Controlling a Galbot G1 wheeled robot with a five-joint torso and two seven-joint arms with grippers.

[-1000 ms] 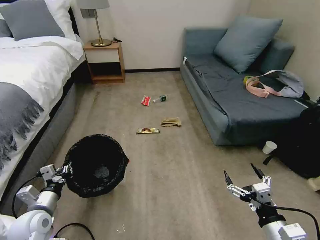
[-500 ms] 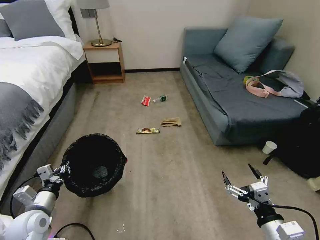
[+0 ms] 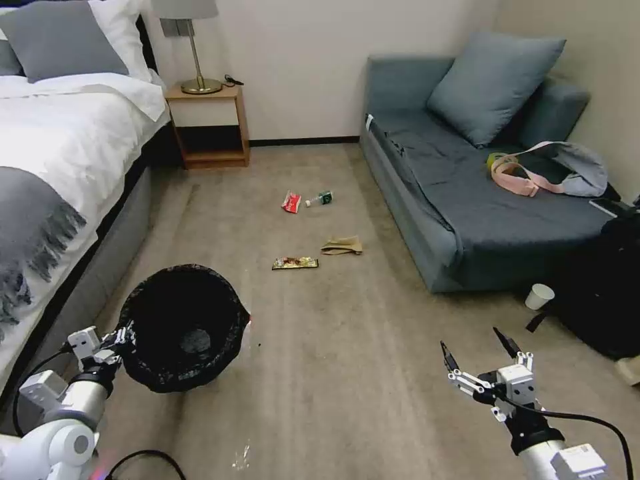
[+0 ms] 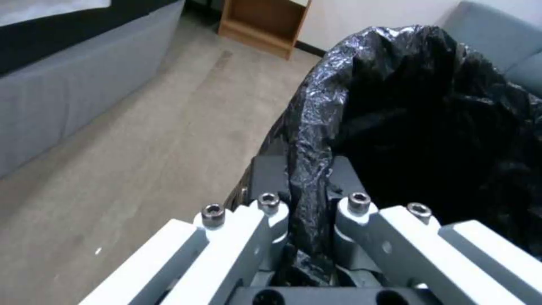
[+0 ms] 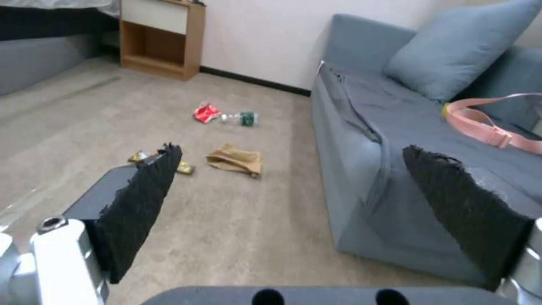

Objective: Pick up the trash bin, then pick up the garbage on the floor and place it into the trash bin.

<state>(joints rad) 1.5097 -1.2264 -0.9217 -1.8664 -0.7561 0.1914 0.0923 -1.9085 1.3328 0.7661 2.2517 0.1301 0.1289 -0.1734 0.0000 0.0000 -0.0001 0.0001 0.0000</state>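
Bin in hand — litter on the carpet
Left gripper [image 4: 308, 178] pinches the trash bin [image 3: 180, 325] rim; right gripper [image 3: 475, 345] hovers spread wide, garbage [image 3: 295, 263] well ahead.

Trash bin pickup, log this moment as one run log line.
left gripper: shut on trash bin rim | right gripper: open, empty | garbage: on floor

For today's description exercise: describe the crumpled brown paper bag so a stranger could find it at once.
Start at the blue-grey sofa on the right and look at the carpet beside its front edge. The crumpled brown paper bag lies there, right of the gold-brown snack wrapper. It alone is plain tan paper, flat and creased, without printing.
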